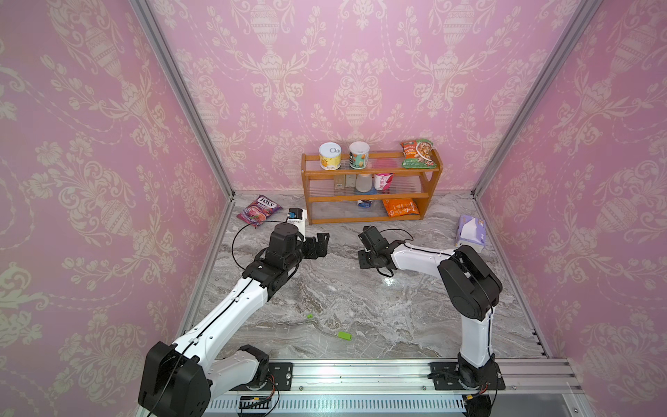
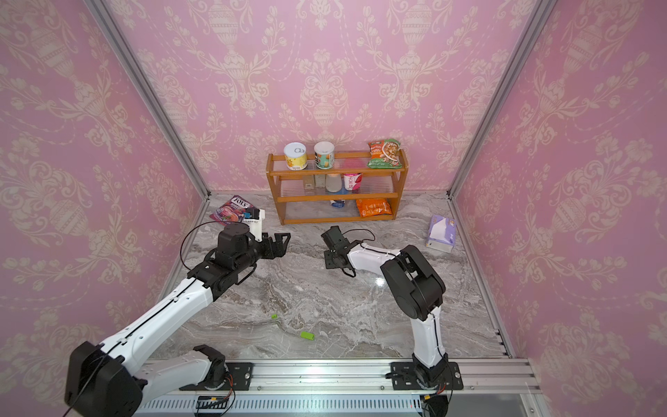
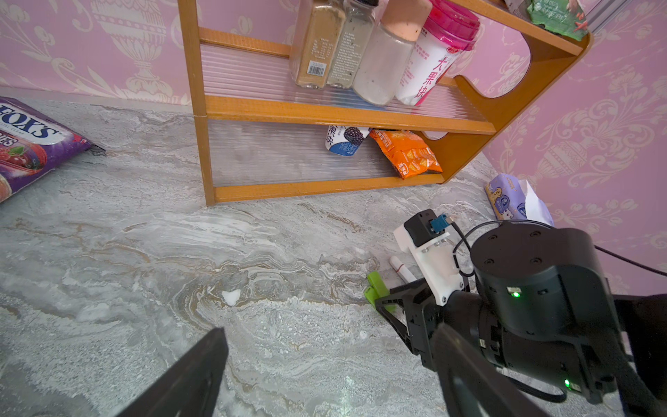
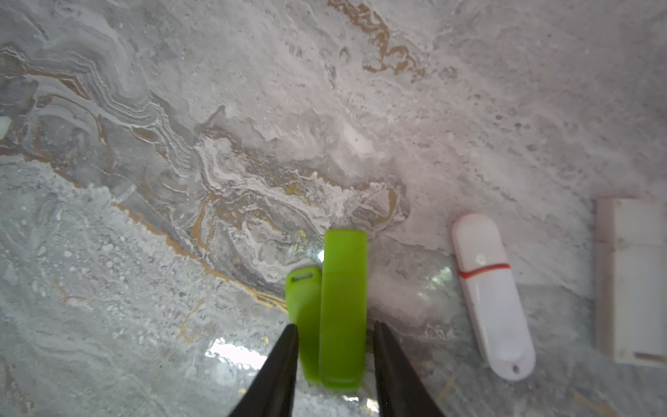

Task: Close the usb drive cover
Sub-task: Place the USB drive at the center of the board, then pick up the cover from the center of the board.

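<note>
In the right wrist view a lime-green usb drive (image 4: pixel 343 310) lies on the marble with a shorter green slotted piece (image 4: pixel 303 307) lying against it. My right gripper (image 4: pixel 334 326) points down over them. Its fingers straddle both pieces, slightly apart, with a thin gap on one side. The left wrist view shows the same green drive (image 3: pixel 375 285) at the right gripper's tips. It is hidden under the gripper in both top views. My left gripper (image 1: pixel 321 242) hovers open and empty to the left.
Another green drive (image 1: pixel 344 335) and a small green cap (image 1: pixel 309 316) lie nearer the front rail. A white drive (image 4: pixel 492 292) and a white block (image 4: pixel 631 281) lie beside the right gripper. A wooden rack (image 1: pixel 371 196), candy bag (image 1: pixel 259 209) and tissue pack (image 1: pixel 471 233) stand behind.
</note>
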Motion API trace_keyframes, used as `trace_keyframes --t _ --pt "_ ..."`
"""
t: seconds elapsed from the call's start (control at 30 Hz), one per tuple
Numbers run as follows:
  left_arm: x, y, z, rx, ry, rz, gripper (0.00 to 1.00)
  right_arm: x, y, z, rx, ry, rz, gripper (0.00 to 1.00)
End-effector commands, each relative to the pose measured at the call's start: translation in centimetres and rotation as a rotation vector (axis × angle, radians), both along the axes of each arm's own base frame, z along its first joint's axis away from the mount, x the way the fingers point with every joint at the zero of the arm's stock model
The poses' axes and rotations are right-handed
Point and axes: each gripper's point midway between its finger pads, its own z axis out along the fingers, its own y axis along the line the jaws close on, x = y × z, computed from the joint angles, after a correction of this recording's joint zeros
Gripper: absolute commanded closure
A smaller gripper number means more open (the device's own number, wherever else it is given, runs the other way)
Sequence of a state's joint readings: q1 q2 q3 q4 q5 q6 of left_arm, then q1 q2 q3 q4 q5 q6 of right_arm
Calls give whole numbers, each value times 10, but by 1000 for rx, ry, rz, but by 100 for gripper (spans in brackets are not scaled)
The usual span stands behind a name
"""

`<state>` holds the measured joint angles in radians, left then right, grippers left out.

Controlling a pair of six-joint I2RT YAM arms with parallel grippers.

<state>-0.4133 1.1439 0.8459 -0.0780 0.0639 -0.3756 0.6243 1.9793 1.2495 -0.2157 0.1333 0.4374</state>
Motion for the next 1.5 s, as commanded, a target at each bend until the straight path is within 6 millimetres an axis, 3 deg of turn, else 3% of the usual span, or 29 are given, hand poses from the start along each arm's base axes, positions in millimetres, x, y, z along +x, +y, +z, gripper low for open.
trace_keyframes --t 0.0,0.27,0.43,0.53,0.7,0.83,0.93,1.07,1.27,1.47 --pt "-3 9 -4 22 9 24 8 0 2 -3 -7 3 15 56" --pt "-3 10 -3 15 6 31 8 1 4 20 27 -47 26 53" --pt "-1 12 -2 14 6 49 8 0 3 56 58 -134 42 51" --pt "2 13 -5 13 34 65 8 -7 7 86 73 -189 88 49" --pt "10 24 -37 12 213 140 8 -44 13 112 78 -241 253 43" --pt "6 34 -70 -165 388 200 9 -76 10 117 110 -246 371 43" --pt "-7 31 -94 -351 544 212 11 -94 2 113 91 -236 408 43" --pt "-37 17 -113 -474 694 202 15 -102 -6 107 76 -240 409 43" --pt "-92 21 -131 -392 840 285 17 -107 8 101 127 -231 459 43" --pt "-123 11 -144 -422 976 295 20 -112 18 92 150 -201 495 43"
